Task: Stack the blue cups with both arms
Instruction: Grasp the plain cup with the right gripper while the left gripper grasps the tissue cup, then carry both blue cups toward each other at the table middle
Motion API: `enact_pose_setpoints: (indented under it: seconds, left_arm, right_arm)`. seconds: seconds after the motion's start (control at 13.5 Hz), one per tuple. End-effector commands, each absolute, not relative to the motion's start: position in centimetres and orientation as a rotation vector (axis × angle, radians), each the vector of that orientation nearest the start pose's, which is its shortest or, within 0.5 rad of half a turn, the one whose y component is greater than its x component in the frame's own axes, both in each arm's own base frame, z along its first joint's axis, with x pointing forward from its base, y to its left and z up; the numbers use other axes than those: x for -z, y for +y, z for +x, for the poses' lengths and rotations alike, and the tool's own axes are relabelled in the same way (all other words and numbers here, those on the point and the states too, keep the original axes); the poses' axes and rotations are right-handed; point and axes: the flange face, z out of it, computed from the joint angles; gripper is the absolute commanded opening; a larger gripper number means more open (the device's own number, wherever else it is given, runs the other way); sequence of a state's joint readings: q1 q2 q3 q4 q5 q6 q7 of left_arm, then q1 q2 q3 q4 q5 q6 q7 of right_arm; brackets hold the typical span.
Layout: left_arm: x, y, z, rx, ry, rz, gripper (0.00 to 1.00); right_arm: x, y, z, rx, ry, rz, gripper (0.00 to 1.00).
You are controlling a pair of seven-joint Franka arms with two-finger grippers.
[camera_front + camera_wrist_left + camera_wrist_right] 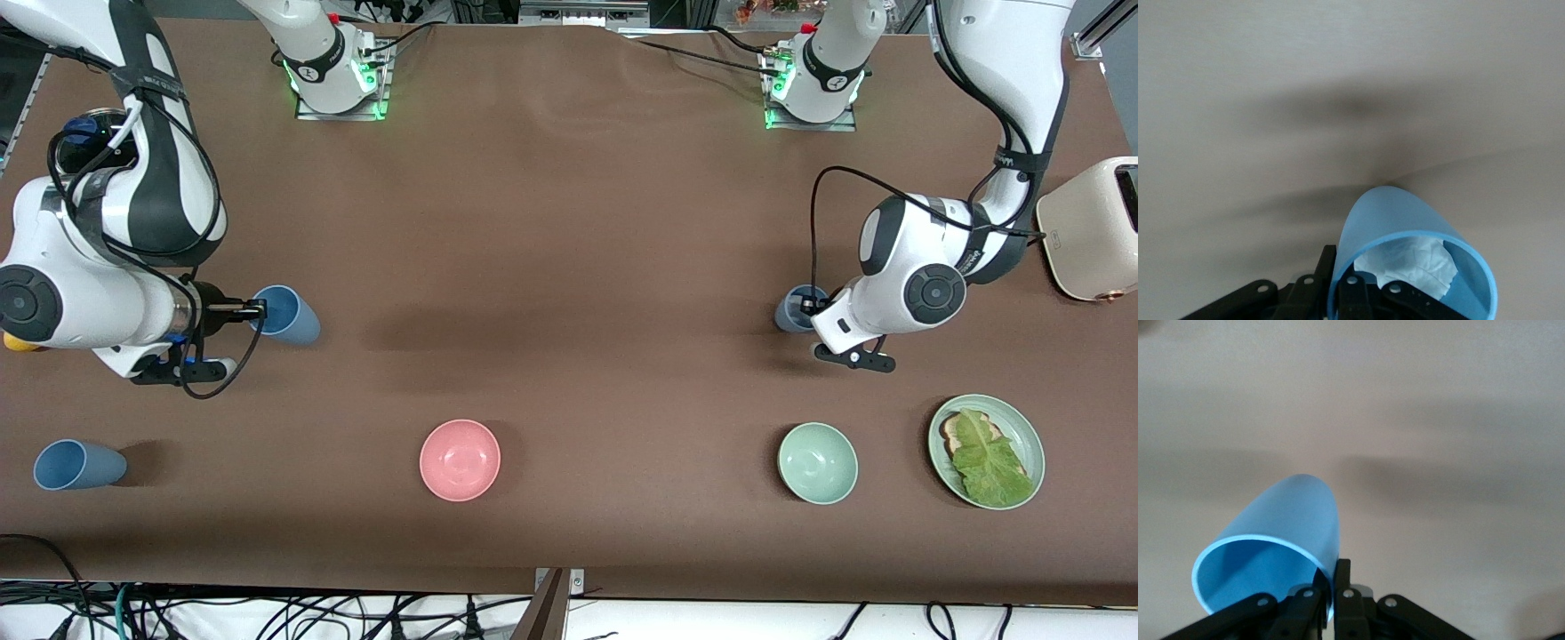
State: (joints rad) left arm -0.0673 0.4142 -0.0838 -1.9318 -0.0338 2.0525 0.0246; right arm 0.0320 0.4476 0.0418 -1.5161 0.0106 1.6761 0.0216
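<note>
My right gripper [258, 311] is shut on the rim of a blue cup [289, 316], which it holds roughly upright, mouth up, near the right arm's end. In the right wrist view this cup [1281, 533] is pinched between the fingers [1341, 587]. My left gripper [807, 307] is shut on the rim of a greyer blue cup [789, 313]. In the left wrist view that cup [1405, 233] has crumpled white paper [1408, 263] inside. A third blue cup [78, 464] stands upright, nearer the front camera than the right gripper.
A pink bowl [460, 460] and a green bowl [818, 462] sit near the front edge. A green plate [1027, 436] with toast and lettuce is beside the green bowl. A cream toaster [1089, 227] stands at the left arm's end.
</note>
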Motion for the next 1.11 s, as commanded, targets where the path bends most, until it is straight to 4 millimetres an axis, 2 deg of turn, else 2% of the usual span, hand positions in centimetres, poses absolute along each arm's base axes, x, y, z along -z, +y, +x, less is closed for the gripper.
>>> enact_pose_setpoints:
  seconds: [0.0,0.07,0.22,0.37,0.44,0.59,0.74,0.81,0.89,1.04]
  left_arm:
    - [-28.8,-13.0,58.7,-0.575,0.202,-3.244,0.0]
    - [-29.4,-15.1,58.8,-0.569,0.202,-3.265,0.0]
    - [-29.8,-23.2,58.8,-0.557,0.103,-3.276,0.0]
    - [-29.9,-31.3,57.3,-0.497,0.025,-3.275,0.0]
    - [-29.1,-34.5,56.3,-0.468,0.011,-3.276,0.0]
    - [-27.6,-39.9,54.5,-0.368,-0.11,-3.304,0.0]
    - [-25.5,-44.8,51.8,-0.311,-0.193,-3.317,0.0]
    - [-24.8,-46.0,51.3,-0.266,-0.224,-3.335,0.0]
    - [-24.9,-46.2,51.4,-0.239,-0.242,-3.346,0.0]
    - [-25.5,-46.0,51.7,-0.231,-0.251,-3.351,0.47]
  right_arm:
    - [-39.1,4.5,65.7,-0.452,-0.069,-3.083,0.0]
    - [-39.6,4.5,65.8,-0.438,-0.066,-3.083,0.0]
    - [-40.5,5.3,66.0,-0.428,-0.009,-3.088,0.0]
    - [-40.9,7.8,65.8,-0.419,0.02,-3.102,0.0]
    - [-41.0,8.9,65.7,-0.418,0.051,-3.106,0.0]
    - [-41.5,10.9,65.4,-0.423,0.119,-3.06,0.0]
    - [-42.3,13.9,65.1,-0.415,0.21,-3.028,0.0]
    - [-42.5,16.0,64.7,-0.417,0.237,-3.034,0.0]
    - [-42.6,18.1,64.2,-0.419,0.286,-3.042,0.0]
    - [-42.9,21.6,63.2,-0.417,0.372,-3.051,0.0]
